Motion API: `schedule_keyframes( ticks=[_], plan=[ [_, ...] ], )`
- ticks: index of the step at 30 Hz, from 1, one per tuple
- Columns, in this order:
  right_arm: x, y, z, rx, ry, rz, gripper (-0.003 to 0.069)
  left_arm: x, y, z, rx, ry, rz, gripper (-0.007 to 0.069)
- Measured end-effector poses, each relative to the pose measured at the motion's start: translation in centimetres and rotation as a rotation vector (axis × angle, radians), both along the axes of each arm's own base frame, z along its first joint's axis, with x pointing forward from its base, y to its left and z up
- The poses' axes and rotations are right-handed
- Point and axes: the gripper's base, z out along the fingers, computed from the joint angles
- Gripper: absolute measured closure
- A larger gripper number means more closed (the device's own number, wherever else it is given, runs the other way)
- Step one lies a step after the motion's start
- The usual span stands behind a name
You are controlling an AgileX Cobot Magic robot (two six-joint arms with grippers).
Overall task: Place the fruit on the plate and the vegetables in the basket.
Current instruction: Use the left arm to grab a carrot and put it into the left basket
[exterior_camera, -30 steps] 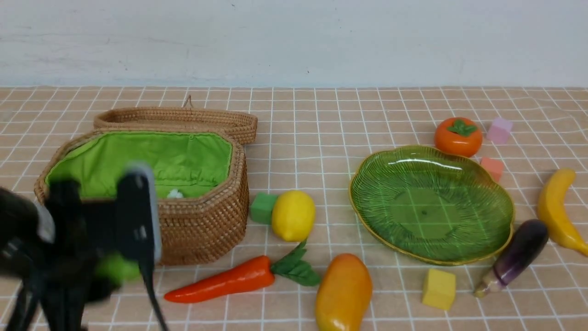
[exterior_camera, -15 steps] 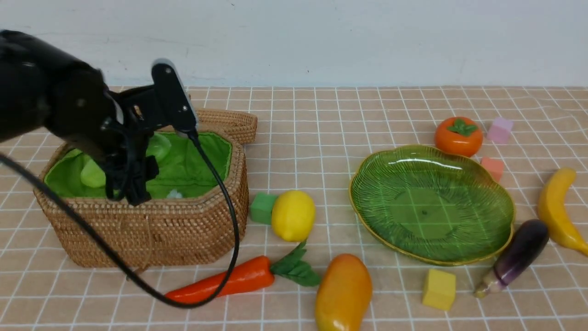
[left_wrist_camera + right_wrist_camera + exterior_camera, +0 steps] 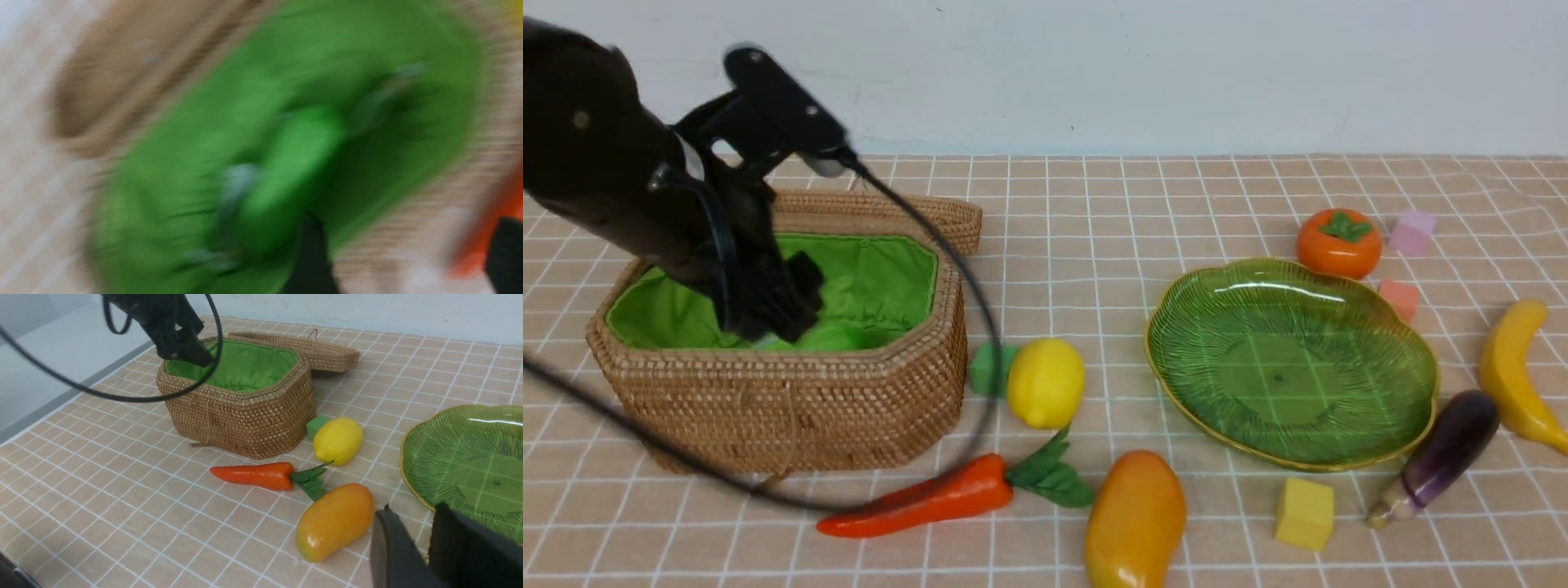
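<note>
Left gripper (image 3: pixel 776 318) above basket (image 3: pixel 792 408) — jaws apart, gripping nothing; green gourd (image 3: pixel 837 336) lies loose on the lining below it.

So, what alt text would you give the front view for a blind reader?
The left black pincer reaches over a tan woven rattan basket lined in green. Glossy toy fruit and vegetables lie loose near an empty leaf-shaped green glass plate.

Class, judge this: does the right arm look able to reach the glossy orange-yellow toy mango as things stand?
Probably yes: the right gripper hangs some way from the mango, but nothing lies between them, and its jaws stand slightly apart.
</note>
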Motion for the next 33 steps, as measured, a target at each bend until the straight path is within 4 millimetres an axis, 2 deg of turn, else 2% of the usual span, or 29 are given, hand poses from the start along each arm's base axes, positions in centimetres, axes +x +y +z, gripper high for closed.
schedule_keyframes(
  ticks=[1,2,4,5,6,8,9,10,11,12,14,16,19,22,23,25,26,27,33],
  plan=[
    [0.0,0.0,0.0,0.000,0.000,0.000,0.0485,-0.2,-0.2,0.0,-0.003,0.004,-0.012,0.0209],
    [0.0,0.0,0.0,0.001,-0.002,-0.002,0.0484,-1.9,-2.3,-0.6,-0.002,0.050,-0.127,0.0309],
    [0.0,0.0,0.0,0.001,-0.002,-0.002,0.0482,-4.0,-4.8,-2.1,0.024,0.130,-0.264,0.0401],
    [0.0,0.0,0.0,0.001,-0.002,-0.002,0.0482,-4.2,-5.0,-2.2,0.025,0.138,-0.272,0.0401],
    [0.0,0.0,0.0,0.001,-0.002,-0.002,0.0480,-5.2,-6.3,-3.6,0.049,0.201,-0.331,0.0428],
    [0.0,0.0,0.0,0.002,-0.002,-0.001,0.0477,-5.5,-7.5,-5.3,0.069,0.269,-0.345,0.0414],
    [0.0,0.0,0.0,0.005,-0.002,0.000,0.0477,-5.2,-8.1,-6.3,0.074,0.299,-0.331,0.0381],
    [0.0,0.0,0.0,0.004,-0.002,0.000,0.0477,-5.1,-8.2,-6.5,0.074,0.303,-0.327,0.0374],
    [0.0,0.0,0.1,0.010,-0.001,0.003,0.0476,-4.2,-8.8,-7.9,0.071,0.308,-0.296,0.0300],
    [0.0,0.0,0.1,0.010,-0.001,0.003,0.0476,-4.1,-8.9,-8.0,0.069,0.308,-0.288,0.0291],
    [0.0,0.1,0.1,0.018,0.000,0.008,0.0476,-2.8,-9.6,-9.5,0.068,0.267,-0.249,0.0191],
    [-0.1,0.1,0.1,0.021,0.000,0.010,0.0476,-1.8,-10.0,-10.6,0.076,0.221,-0.241,0.0133],
    [-0.1,0.1,0.1,0.023,0.002,0.012,0.0476,-0.6,-10.5,-12.2,0.110,0.167,-0.259,0.0091],
    [-0.1,0.2,0.1,0.023,0.008,0.018,0.0476,0.3,-10.7,-14.0,0.180,0.150,-0.295,0.0104],
    [-0.1,0.2,0.1,0.024,0.009,0.019,0.0476,0.3,-10.7,-14.0,0.183,0.148,-0.296,0.0106],
    [-0.2,0.3,0.1,0.033,0.017,0.032,0.0476,0.6,-10.8,-15.6,0.218,0.173,-0.294,0.0169],
    [-0.2,0.3,0.1,0.033,0.017,0.032,0.0476,0.7,-10.8,-15.7,0.220,0.175,-0.295,0.0169],
    [-0.3,0.3,0.1,0.038,0.021,0.038,0.0476,0.7,-10.8,-16.3,0.225,0.192,-0.278,0.0234],
    [-0.3,0.4,0.1,0.045,0.024,0.045,0.0474,0.3,-10.4,-15.9,0.226,0.234,-0.223,0.0242]
  ],
)
